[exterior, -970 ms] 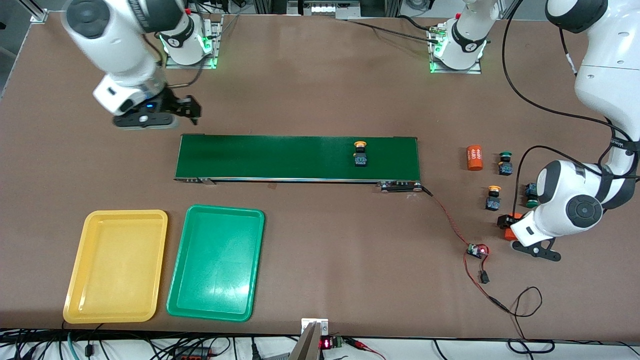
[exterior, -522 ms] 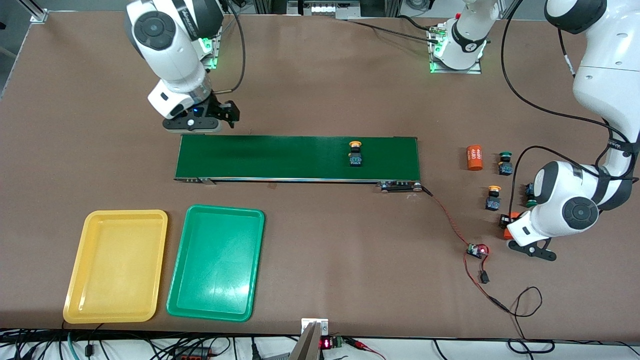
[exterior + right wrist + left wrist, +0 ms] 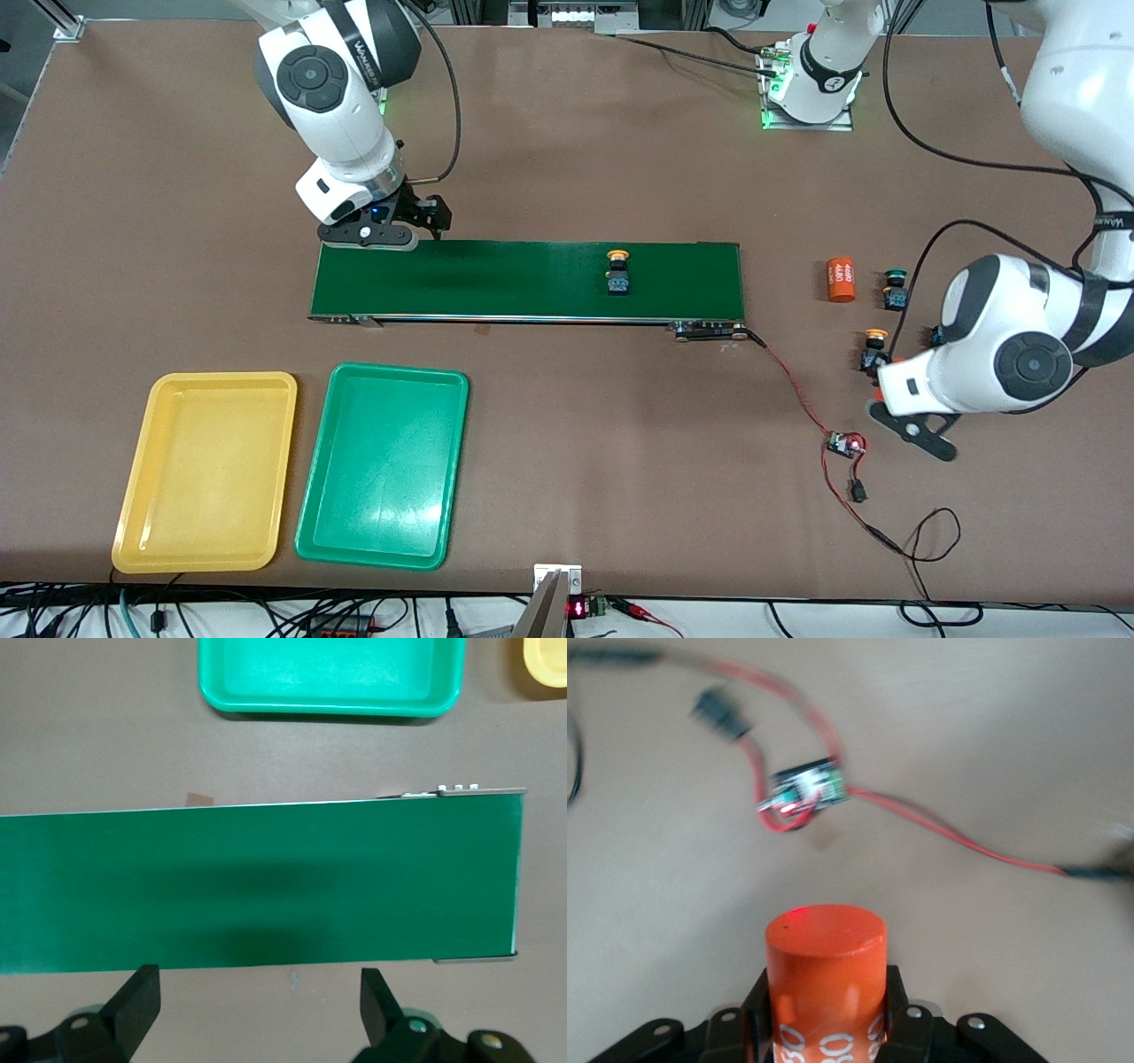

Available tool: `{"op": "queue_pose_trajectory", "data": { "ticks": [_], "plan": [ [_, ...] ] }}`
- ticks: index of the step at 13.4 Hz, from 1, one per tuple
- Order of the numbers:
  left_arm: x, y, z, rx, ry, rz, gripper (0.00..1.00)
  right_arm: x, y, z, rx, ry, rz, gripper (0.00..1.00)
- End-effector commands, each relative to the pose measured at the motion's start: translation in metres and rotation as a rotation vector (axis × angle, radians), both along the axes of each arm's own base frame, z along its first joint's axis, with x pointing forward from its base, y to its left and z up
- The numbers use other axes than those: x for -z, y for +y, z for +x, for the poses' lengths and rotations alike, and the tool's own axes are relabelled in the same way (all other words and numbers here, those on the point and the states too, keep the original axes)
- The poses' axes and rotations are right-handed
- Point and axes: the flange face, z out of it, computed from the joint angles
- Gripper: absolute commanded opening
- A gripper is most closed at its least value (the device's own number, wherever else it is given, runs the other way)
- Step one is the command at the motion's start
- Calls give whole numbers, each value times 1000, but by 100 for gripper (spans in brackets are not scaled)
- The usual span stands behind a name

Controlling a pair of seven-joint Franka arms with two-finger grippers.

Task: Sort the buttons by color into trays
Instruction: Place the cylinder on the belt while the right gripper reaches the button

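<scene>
While both the yellow tray [image 3: 205,471] and green tray [image 3: 383,464] sit bare, with one yellow-capped button [image 3: 617,272] on the conveyor belt [image 3: 496,279] and remaining buttons [image 3: 895,290] at the left arm's end, no sorting done: right gripper [image 3: 423,220] spread wide over the belt end, left gripper [image 3: 824,1028] clamped on an orange cylinder [image 3: 825,979].

The left gripper [image 3: 826,1028] is clamped on an orange cylinder [image 3: 825,979], lifted off the table. The right gripper [image 3: 257,1001] hangs wide open over the belt's edge.

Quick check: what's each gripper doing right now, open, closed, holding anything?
Left gripper: closed on the orange cylinder, above the table's left-arm end.
Right gripper: jaws open, empty, over the conveyor belt.
</scene>
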Motion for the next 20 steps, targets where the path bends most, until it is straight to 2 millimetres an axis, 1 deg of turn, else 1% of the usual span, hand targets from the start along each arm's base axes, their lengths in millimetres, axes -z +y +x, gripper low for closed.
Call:
{"op": "queue_pose_trajectory", "data": {
  "ticks": [1,2,3,4,5,6,7,8,9,11,12,13,14,15,16,17,18,19,20],
  "plan": [
    [-28,-50,-17,336,70,-66,15,-1,11,9,17,3,15,100],
    [-28,-68,-22,440,91,-93,14,2,12,10,15,5,15,100],
    [-26,-91,-32,539,113,-122,13,2,15,15,16,6,20,100],
    [-23,-116,-45,629,144,-143,13,3,17,18,16,7,23,100],
    [-21,-135,-57,710,167,-165,11,6,23,21,15,10,26,100],
    [-15,-153,-69,793,187,-183,10,11,31,22,30,16,27,100],
    [-10,-165,-78,852,200,-197,10,17,46,20,45,24,28,100],
    [-3,-183,-93,902,225,-213,9,21,59,19,45,25,29,100],
    [3,-199,-111,943,248,-215,9,20,65,22,45,23,34,100],
    [29,-211,-136,983,258,-218,9,20,64,23,40,22,31,100],
    [41,-220,-145,992,221,-241,8,21,62,24,40,25,29,100],
    [53,-233,-159,954,187,-251,8,20,60,24,37,26,25,100],
    [54,-243,-168,894,167,-239,8,19,58,26,37,27,24,100],
    [54,-253,-176,892,167,-222,9,19,56,26,38,26,22,100],
    [58,-255,-181,900,176,-220,9,19,54,27,42,27,21,100],
    [61,-255,-185,902,186,-219,13,20,55,26,42,27,21,100],
    [64,-255,-188,899,197,-215,29,19,54,27,41,26,20,100],
    [64,-256,-189,901,197,-216,99,19,53,27,43,26,20,100],
    [62,-258,-187,901,189,-218,100,20,51,28,45,27,17,100]
  ]
}}
